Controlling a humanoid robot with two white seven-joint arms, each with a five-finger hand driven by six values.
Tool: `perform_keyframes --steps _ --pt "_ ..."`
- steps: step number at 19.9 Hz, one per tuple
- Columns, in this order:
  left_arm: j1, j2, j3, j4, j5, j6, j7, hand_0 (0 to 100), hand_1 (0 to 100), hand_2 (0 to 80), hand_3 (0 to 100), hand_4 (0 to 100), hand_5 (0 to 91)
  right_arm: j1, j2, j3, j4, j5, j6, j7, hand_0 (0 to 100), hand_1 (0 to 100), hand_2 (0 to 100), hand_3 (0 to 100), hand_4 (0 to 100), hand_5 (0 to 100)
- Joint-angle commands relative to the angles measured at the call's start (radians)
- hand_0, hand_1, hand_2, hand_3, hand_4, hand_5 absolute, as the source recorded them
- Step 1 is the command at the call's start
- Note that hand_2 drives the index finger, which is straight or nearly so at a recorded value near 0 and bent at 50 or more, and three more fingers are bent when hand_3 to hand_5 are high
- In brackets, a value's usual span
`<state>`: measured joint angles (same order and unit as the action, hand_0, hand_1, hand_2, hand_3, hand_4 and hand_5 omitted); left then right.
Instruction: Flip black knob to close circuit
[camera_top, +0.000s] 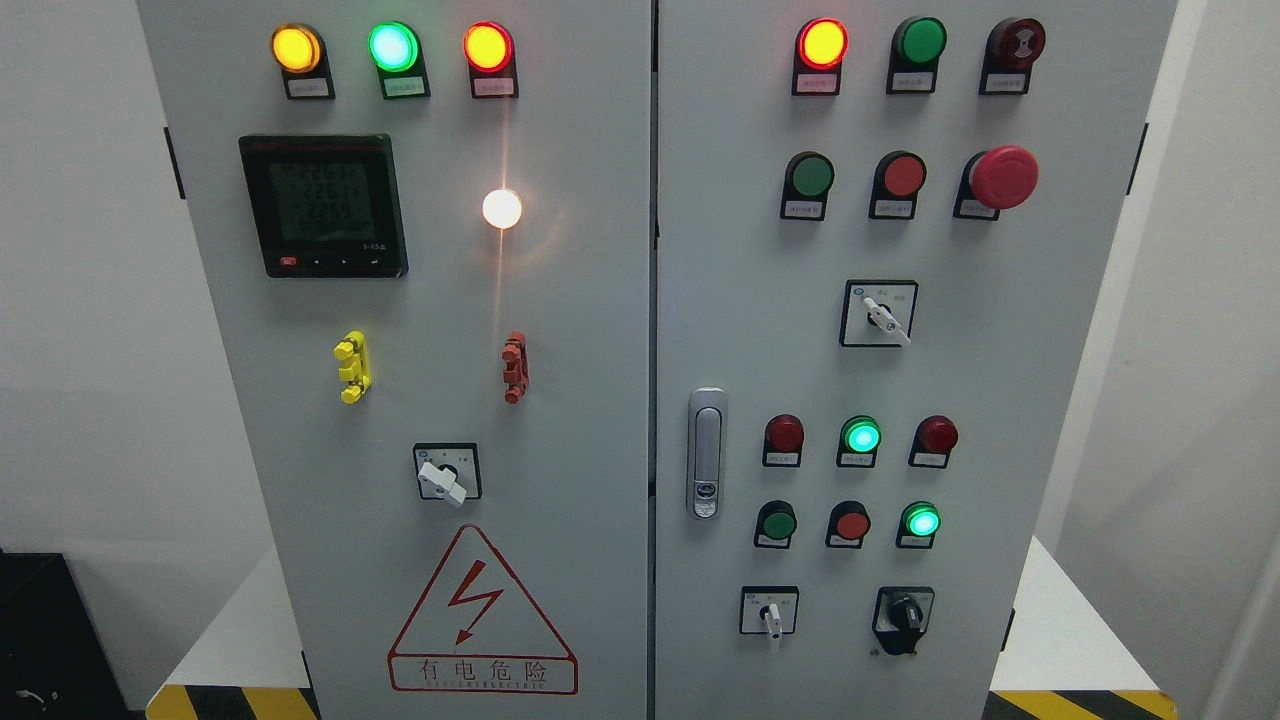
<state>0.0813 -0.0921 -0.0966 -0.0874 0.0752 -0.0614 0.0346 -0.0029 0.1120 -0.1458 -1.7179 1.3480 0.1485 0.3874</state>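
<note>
Grey cabinet (600, 330) on a white platform (1060, 610)

The platform shows at five and seven o'clock, its front edge lined with yellow-black striped tape (1080, 704).

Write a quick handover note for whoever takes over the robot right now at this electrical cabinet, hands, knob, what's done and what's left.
Hands: neither hand is in view.
Black knob: lower right of the right door, right of a white-handled switch and below a lit green lamp. Nothing is touching it.
Done: no sign from this view that the flip has started.
Left: bring a hand up to the black knob, grasp it and flip it to close the circuit. Keep clear of the red mushroom button higher on the same door.
</note>
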Motion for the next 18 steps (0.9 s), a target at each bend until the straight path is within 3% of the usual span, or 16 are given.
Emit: perform_keyframes --steps 1,18 --pt "0.0 0.0 0.0 0.0 0.0 0.0 0.001 12 56 0.0 0 0 0.0 -0.081 0.008 -0.009 -0.072 0.043 0.016 0.03 0 0 89 100 89 86" --pt "0.0 0.0 0.0 0.0 0.0 0.0 0.001 12 56 0.0 0 0 0.0 -0.218 0.014 -0.009 -0.062 0.092 0.039 0.091 0 0 89 100 90 86"
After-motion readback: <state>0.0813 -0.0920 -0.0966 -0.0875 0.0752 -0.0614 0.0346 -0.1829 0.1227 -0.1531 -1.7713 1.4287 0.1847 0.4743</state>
